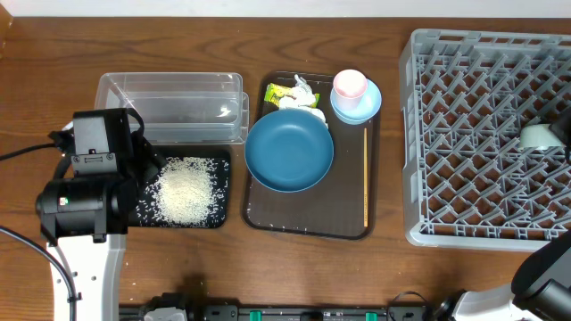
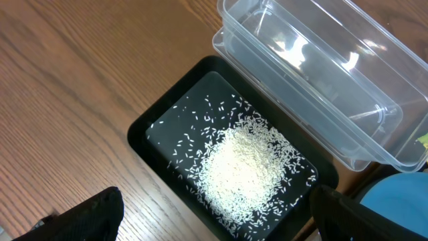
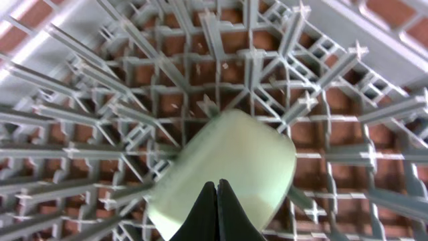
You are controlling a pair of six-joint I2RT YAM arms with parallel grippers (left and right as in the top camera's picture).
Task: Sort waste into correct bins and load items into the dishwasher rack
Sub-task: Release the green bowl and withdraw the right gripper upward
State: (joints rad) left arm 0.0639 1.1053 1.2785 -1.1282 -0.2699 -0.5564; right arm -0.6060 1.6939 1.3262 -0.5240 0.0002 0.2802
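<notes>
At the worktop's left edge, over the black tray: left gripper spread wide, empty, fingers cut off by the frame. Heaped in that tray: rice. Just beside it, clear tub. By the rack's right edge: right gripper pinched fully closed over a blurred pale cup-like piece; kind impossible to tell, arm mostly out of the overhead view. Mid-worktop, dark blue dish hiding part of the tissue.

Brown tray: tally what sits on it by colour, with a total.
Blue: 2, dish and saucer
Pink: 1, cup
White: 1, tissue
Yellow-green: 1, wrapper
Wood: 1, stick
Total: 6
</notes>
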